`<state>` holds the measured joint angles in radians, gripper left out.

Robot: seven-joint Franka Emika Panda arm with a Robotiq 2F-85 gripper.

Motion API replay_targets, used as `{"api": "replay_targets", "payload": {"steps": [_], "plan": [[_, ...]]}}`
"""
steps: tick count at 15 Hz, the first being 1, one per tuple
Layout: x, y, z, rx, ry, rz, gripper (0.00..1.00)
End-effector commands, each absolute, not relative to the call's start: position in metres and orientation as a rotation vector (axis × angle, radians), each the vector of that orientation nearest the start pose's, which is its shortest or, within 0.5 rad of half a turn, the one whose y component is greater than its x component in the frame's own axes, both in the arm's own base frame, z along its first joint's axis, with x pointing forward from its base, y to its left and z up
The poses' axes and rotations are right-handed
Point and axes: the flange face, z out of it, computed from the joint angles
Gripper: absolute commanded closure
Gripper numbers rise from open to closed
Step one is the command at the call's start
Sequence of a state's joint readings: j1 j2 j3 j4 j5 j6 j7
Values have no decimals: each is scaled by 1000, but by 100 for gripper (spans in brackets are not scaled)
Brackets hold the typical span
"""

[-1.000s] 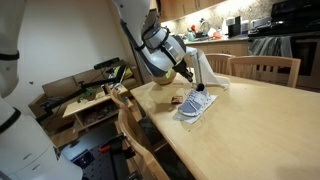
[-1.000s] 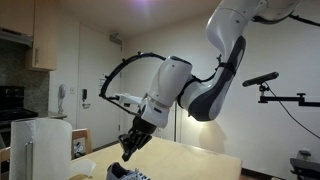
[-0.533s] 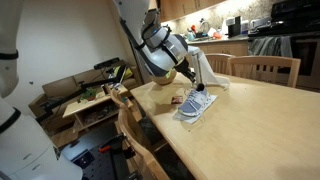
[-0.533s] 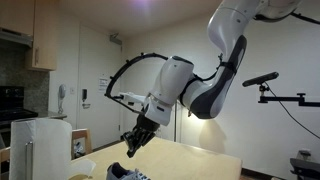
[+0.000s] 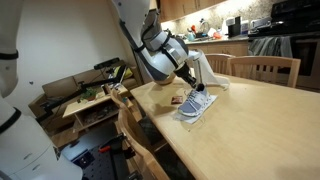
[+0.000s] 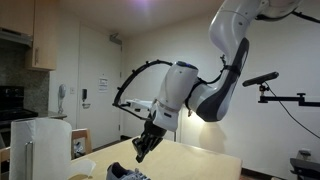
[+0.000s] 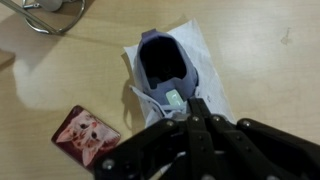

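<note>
A grey and lilac sneaker (image 7: 165, 65) with white laces lies on a white sheet (image 7: 205, 40) on the wooden table (image 7: 270, 70). My gripper (image 7: 197, 105) hangs just above the laces by the shoe's opening, its black fingers pressed together with nothing visible between them. In both exterior views the gripper (image 5: 188, 78) (image 6: 140, 155) points down over the sneaker (image 5: 198, 103) (image 6: 125, 173), slightly above it. A loose white lace lies beside the fingertips; whether it touches them is unclear.
A small red picture card (image 7: 85, 135) (image 5: 176, 100) lies on the table beside the sheet. A wire metal object (image 7: 50, 12) sits at the far corner. Wooden chairs (image 5: 265, 68) (image 5: 130, 120) stand around the table. A white paper towel roll stands behind the shoe.
The arm has shifted sideways and a little lower over the sneaker. The jaws stayed shut, and the shoe and card have not moved.
</note>
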<state>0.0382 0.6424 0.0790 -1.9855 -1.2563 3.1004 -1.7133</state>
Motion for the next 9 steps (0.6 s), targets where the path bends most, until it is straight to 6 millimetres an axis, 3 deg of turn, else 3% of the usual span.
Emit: {"api": "replay_targets", "payload": {"steps": [1, 9], "plan": [[581, 148, 165, 123, 2640, 102, 99], [570, 149, 122, 47, 2718, 137, 100]]}}
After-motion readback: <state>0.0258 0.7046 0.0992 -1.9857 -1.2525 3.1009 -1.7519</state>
